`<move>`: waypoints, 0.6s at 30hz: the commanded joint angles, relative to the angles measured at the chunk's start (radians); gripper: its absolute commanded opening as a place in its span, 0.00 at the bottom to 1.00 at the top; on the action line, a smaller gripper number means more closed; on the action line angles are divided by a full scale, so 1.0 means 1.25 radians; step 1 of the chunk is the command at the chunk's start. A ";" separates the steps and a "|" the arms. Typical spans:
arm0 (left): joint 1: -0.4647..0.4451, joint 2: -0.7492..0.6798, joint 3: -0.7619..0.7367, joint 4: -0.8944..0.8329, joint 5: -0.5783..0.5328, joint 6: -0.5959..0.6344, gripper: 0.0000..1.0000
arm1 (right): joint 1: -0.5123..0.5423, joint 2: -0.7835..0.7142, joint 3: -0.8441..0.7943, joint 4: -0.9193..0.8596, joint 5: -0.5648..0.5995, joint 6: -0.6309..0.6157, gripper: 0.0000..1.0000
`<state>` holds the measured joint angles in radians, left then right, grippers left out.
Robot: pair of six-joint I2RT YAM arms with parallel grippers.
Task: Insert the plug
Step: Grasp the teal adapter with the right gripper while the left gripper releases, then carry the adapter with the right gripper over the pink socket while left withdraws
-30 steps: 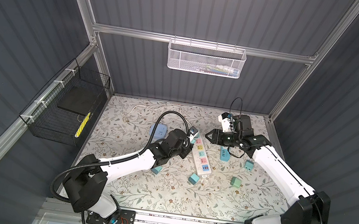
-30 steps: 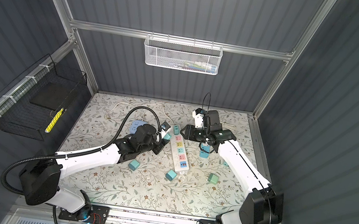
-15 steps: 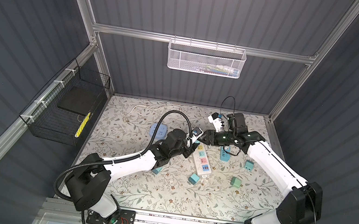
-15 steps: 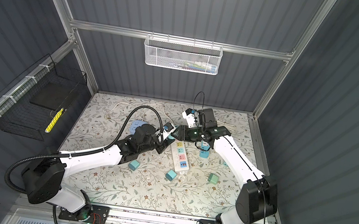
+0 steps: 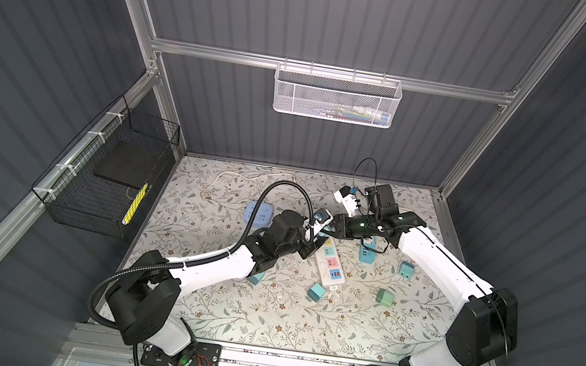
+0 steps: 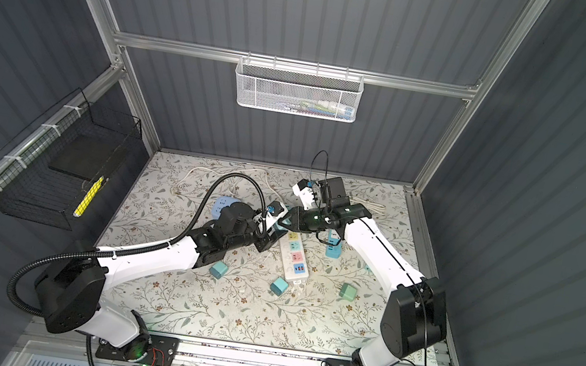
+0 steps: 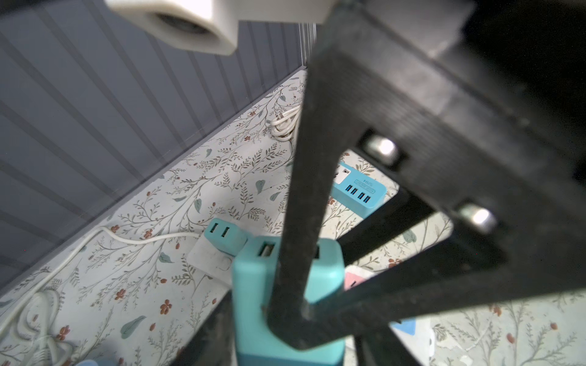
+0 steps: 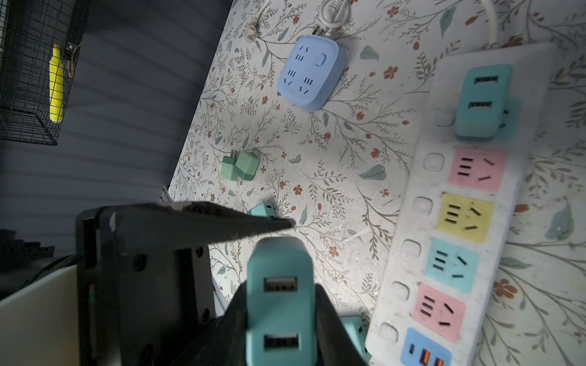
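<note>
Teal plug (image 8: 279, 301) has just changed owner: your right hand (image 5: 333, 229) is closed on it and your left hand (image 5: 313, 243) has loosened to a small gap, so it hangs over the far end of the power strip (image 5: 329, 267), toward the table's back edge, ready, I think, for inserting.

Tabletop (image 5: 262, 318): pale floral cover.
White power strip (image 5: 329, 267) flat at centre, lying far to near, coloured sockets up.
Blue socket cube (image 5: 258, 213) left of strip's far end, apart from it.
Blue USB hub (image 5: 367, 257) near strip, on its right.
Right teal adapter (image 5: 406, 269) farther right.
Green adapter (image 5: 384, 298) nearer than that one.
Middle teal adapter (image 5: 314, 293) just beside strip's near end.
Left teal adapter (image 5: 256, 277) left of it, partly hidden.
White cord (image 5: 232, 178) loose at far left.
</note>
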<state>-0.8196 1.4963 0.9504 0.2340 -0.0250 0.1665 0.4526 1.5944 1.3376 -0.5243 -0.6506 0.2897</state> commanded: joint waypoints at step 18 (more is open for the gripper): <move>0.252 -0.118 -0.048 -0.004 -0.133 -0.401 1.00 | 0.001 0.131 -0.027 0.178 0.319 -0.054 0.16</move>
<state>-0.5022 1.3293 0.8593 0.2844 -0.1989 -0.2569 0.4541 1.7267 1.2865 -0.3412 -0.3439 0.2596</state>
